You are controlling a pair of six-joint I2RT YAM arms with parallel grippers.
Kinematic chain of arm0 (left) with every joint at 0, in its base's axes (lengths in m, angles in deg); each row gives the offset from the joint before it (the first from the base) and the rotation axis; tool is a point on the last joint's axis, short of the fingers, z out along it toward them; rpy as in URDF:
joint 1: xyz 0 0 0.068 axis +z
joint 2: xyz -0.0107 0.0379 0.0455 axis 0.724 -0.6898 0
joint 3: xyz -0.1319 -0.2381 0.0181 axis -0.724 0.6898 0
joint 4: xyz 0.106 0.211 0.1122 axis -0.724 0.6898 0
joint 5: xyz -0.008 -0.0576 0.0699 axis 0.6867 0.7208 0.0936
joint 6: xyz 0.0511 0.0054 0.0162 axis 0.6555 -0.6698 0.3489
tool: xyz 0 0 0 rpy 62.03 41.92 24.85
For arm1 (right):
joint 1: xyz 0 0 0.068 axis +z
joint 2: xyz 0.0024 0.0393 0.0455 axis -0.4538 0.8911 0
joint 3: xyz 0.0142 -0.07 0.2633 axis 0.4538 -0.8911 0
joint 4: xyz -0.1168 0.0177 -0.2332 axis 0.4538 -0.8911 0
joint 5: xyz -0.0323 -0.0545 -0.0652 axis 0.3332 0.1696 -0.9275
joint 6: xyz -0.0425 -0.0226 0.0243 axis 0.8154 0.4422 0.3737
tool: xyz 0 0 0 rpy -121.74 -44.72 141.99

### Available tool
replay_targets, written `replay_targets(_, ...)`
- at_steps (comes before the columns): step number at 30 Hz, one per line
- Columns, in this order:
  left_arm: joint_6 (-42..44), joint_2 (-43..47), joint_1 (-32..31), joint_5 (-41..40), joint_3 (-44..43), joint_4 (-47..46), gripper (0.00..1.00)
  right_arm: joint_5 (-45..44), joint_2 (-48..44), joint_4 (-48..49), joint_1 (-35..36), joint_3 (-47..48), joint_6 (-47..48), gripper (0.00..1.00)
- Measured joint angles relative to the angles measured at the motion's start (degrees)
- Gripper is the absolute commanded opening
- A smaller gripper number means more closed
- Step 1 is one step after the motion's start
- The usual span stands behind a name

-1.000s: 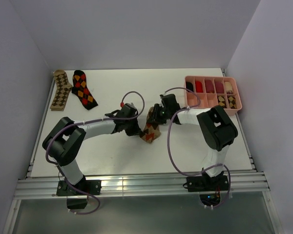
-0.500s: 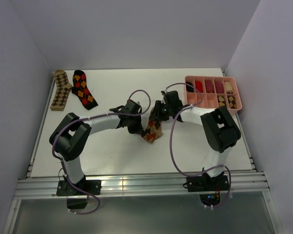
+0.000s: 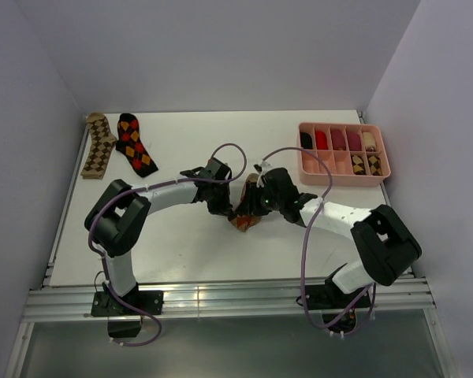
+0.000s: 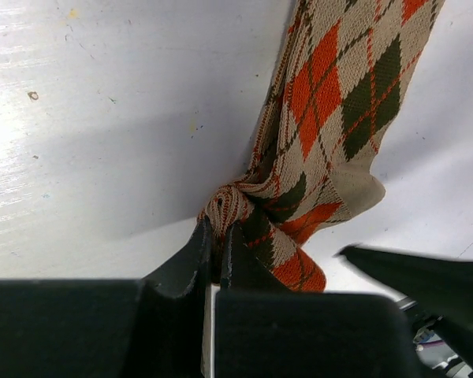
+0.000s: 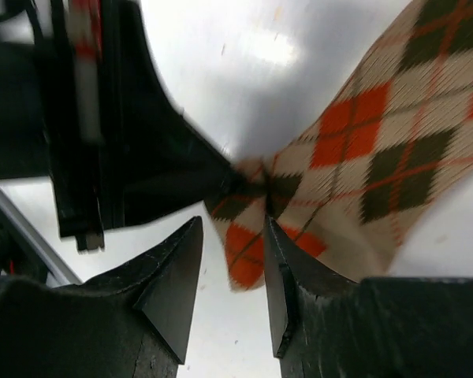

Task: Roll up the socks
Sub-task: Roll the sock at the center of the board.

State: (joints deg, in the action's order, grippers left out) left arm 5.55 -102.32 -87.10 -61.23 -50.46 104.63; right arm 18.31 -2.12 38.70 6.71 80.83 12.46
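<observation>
The beige-brown-orange argyle sock lies bunched at the table's middle. My left gripper is shut on a gathered fold at its edge, as the left wrist view shows; the rest of the sock stretches away up and to the right. My right gripper is open at the sock's other side. In the right wrist view its fingers stand apart with the sock's folded orange tip between them. The tan-brown-cream sock and the black-red-orange sock lie flat at the far left.
A pink divided tray at the far right holds plain rolled socks in its back row and argyle rolls in two front cells. The left gripper's black body sits close to my right fingers. Grey walls enclose the table.
My right arm has swung its elbow out to the right and its gripper has risen beside the sock. The sock looks more bunched. The left gripper has kept its hold.
</observation>
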Motion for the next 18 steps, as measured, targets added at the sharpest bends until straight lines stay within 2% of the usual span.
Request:
replay_targets(6, 0.07, -0.13, -0.04, -0.09, -0.26, 0.28, 0.01, -1.27, 0.83, 0.63, 2.78, -3.58, -1.27, 0.43)
replay_targets(8, 0.04, -0.13, -0.04, -0.09, -0.26, 0.28, 0.01, -1.73, 1.75, 0.7, 2.82, -3.93, -1.22, 0.39)
replay_targets(9, 0.07, -0.13, -0.04, -0.09, -0.26, 0.26, 0.03, -1.92, 2.14, 0.87, 2.84, -4.17, -1.25, 0.35)
replay_targets(10, 0.02, -0.13, -0.04, -0.09, -0.26, 0.26, 0.06, -2.03, 2.43, 1.01, 2.86, -4.35, -1.25, 0.21)
replay_targets(11, -0.02, -0.13, -0.04, -0.11, -0.26, 0.24, 0.08, -2.1, 2.64, 1.38, 2.93, -4.52, -1.22, 0.16)
replay_targets(13, -0.11, -0.13, -0.07, -0.33, -0.26, 0.2, 0.17, -2.12, 3.04, 1.99, 2.93, -4.61, -1.86, 0.02)
replay_targets(14, -0.07, -0.13, -0.07, -0.48, -0.26, 0.2, 0.22, -2.12, 3.19, 2.27, 2.93, -4.68, -2.12, 0.0)
replay_targets(15, -0.2, -0.09, -0.07, -0.79, -0.2, 0.13, 0.34, -2.08, 3.39, 2.69, 2.91, -4.83, -2.49, 0.0)
replay_targets(17, -0.5, 0.26, -0.07, -1.77, 0.37, -0.28, 0.45, -1.81, 3.91, 3.76, 2.51, -5.49, -3.61, 0.0)
replay_targets(18, -0.72, 0.68, -0.04, -2.36, 0.94, -0.42, 0.58, -1.25, 4.09, 4.31, 2.16, -5.79, -4.28, 0.0)
